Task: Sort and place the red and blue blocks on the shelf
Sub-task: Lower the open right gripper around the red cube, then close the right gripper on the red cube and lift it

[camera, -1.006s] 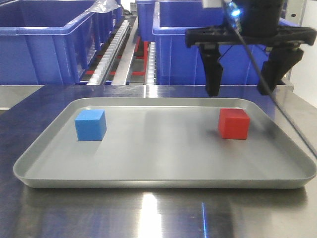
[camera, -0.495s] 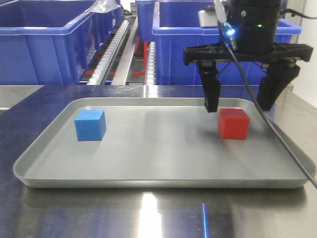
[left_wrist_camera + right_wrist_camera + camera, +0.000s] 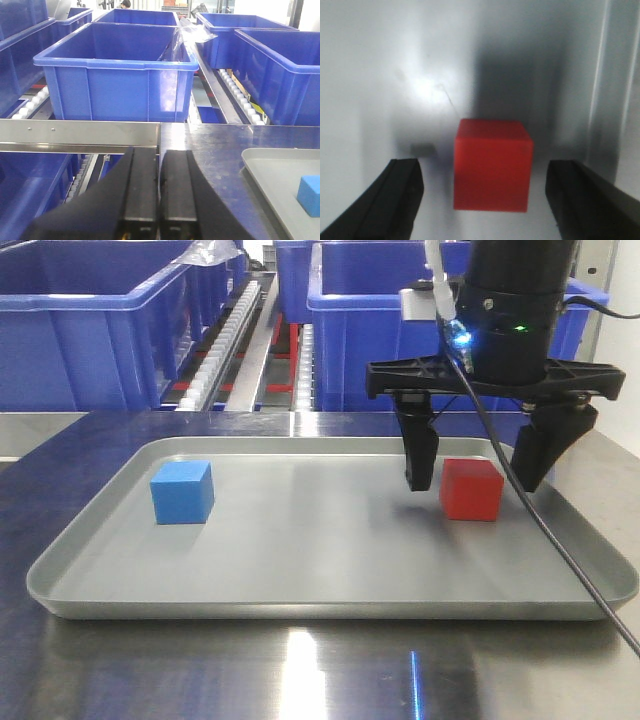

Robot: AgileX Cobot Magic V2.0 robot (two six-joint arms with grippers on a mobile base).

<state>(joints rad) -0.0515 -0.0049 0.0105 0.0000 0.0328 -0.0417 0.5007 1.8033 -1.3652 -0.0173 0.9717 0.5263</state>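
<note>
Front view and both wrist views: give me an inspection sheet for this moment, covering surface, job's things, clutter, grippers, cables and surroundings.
Surface: steel table carrying a grey tray.
Job's things: red block and blue block both sit in the tray, far apart; the shelf holds neither.
Clutter: nothing seen on the table or tray.
Grippers: right gripper open, one finger on each side of the red block, not touching it; left gripper shut, empty, off to the side of the tray.
Cables: black cable hangs from the right arm across the tray's right side.
Surroundings: large blue bins on the shelf, clear film on one rim.
</note>
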